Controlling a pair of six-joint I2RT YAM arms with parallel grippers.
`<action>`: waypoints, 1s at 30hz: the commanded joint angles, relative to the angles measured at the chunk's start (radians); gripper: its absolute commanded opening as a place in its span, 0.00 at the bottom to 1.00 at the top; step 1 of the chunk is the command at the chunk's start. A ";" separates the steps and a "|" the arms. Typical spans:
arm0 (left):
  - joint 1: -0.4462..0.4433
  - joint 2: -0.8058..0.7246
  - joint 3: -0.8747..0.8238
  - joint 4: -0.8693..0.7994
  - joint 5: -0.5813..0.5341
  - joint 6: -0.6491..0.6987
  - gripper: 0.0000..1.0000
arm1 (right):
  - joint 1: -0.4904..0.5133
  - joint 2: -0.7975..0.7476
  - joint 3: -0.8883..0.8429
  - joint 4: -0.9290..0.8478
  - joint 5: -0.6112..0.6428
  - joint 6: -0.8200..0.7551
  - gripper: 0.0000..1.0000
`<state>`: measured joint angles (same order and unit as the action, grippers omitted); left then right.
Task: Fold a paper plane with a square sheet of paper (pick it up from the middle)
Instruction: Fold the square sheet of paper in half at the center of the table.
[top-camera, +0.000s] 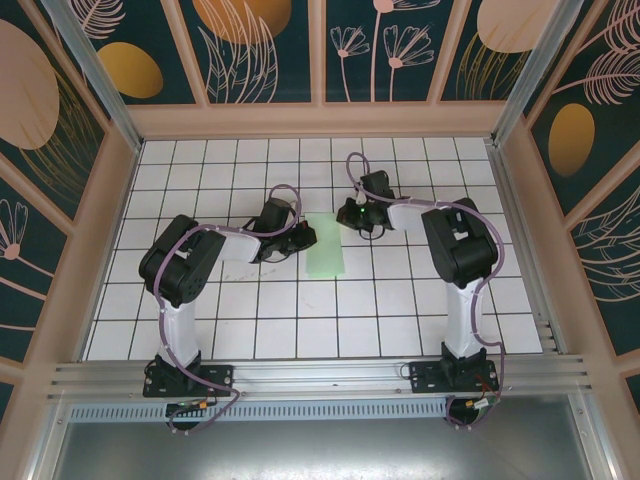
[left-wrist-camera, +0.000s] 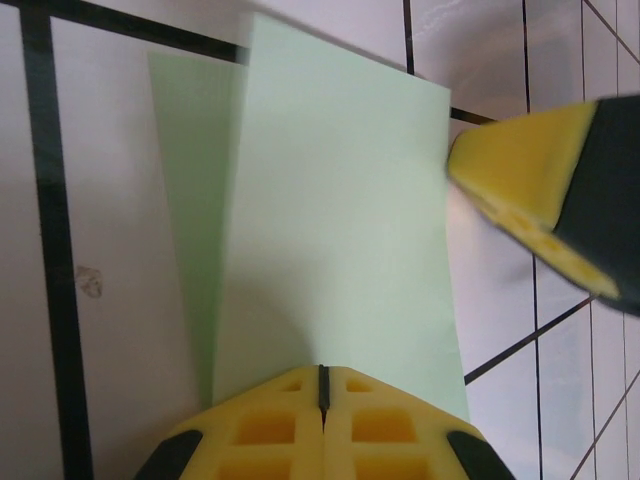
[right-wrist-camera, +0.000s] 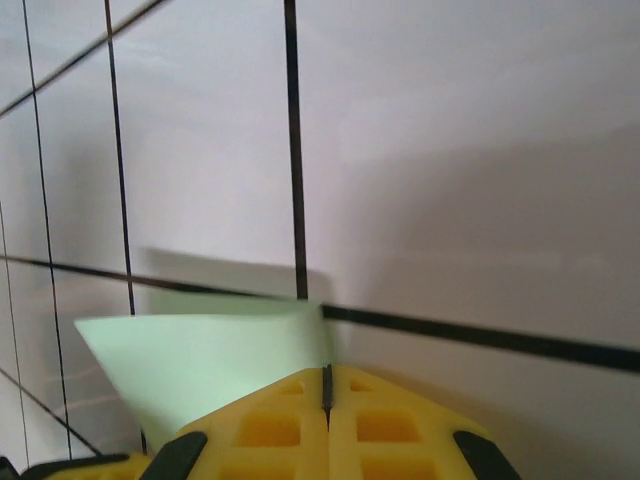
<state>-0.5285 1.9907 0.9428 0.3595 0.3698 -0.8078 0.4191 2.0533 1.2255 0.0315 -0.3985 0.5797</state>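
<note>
A thin pale mint-green paper sheet (top-camera: 326, 247), plain and unmarked, lies near the middle of the white grid-tiled table (top-camera: 200, 330). From above it appears as a narrow rectangle, its long sides running away from the arm bases. The left wrist view shows two layers, a paler upper panel over a darker green strip along its left side. In the right wrist view one pointed corner stands slightly off the tiles and casts a shadow behind it.

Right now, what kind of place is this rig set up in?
Looks like a purpose-built robot test booth, probably in a lab: a white grid-tiled tabletop boxed in by dark leaf-patterned wall panels, with the left arm and right arm bolted to an aluminium rail at its near edge.
</note>
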 joint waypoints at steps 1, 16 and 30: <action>0.009 0.135 -0.056 -0.229 -0.132 0.044 0.00 | 0.007 -0.049 0.028 0.022 0.002 -0.002 0.00; 0.009 0.137 -0.060 -0.231 -0.135 0.042 0.00 | 0.007 0.107 0.086 0.031 -0.033 0.025 0.00; 0.009 0.134 -0.058 -0.218 -0.131 0.049 0.00 | -0.078 -0.043 0.064 -0.016 -0.079 -0.027 0.00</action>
<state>-0.5285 1.9911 0.9424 0.3634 0.3698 -0.8032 0.2874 2.1128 1.3201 0.0265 -0.4351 0.5793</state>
